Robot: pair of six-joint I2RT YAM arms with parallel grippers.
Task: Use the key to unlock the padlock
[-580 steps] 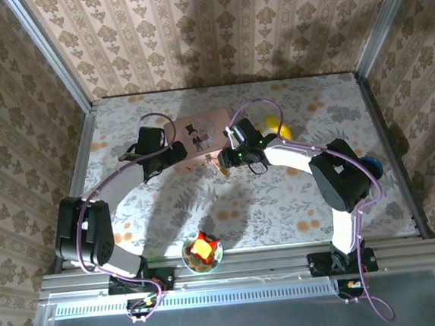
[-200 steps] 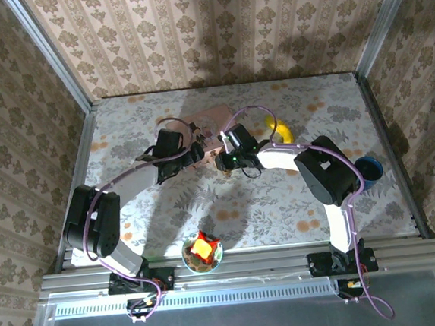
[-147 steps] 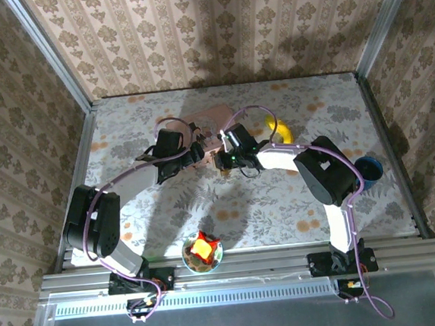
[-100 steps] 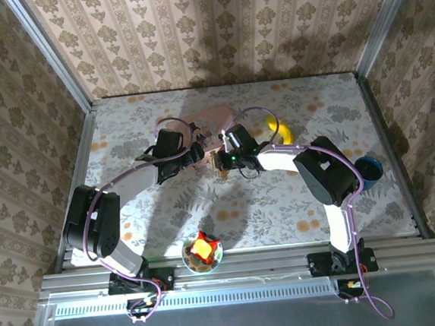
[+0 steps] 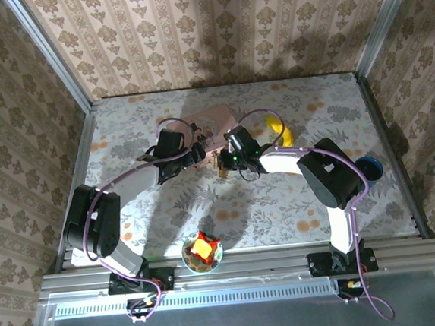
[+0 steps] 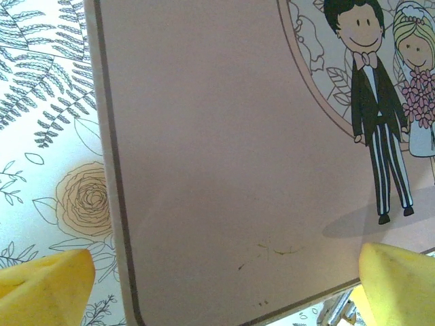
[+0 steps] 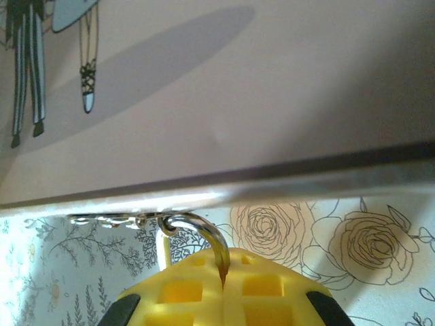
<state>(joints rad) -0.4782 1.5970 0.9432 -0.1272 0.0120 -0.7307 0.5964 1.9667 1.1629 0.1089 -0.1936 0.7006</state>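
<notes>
Front edge of the pink cartoon-printed cardboard box [image 7: 238, 102] | right gripper [image 7: 223, 275] pinched closed on the tiny brass padlock [image 7: 207, 238], silvery shackle pointing up at the box rim | left gripper [image 6: 217, 282] spread wide and empty over the box lid, just left | likelier arm to bring the slim key

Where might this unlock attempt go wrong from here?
The right gripper pinches the padlock's thin shackle, so it may slip or swivel between the pads. A fine chain runs from the shackle along the pink box edge; pulling may drag the box. The left gripper hangs open above the box lid and may clip it when closing.
</notes>
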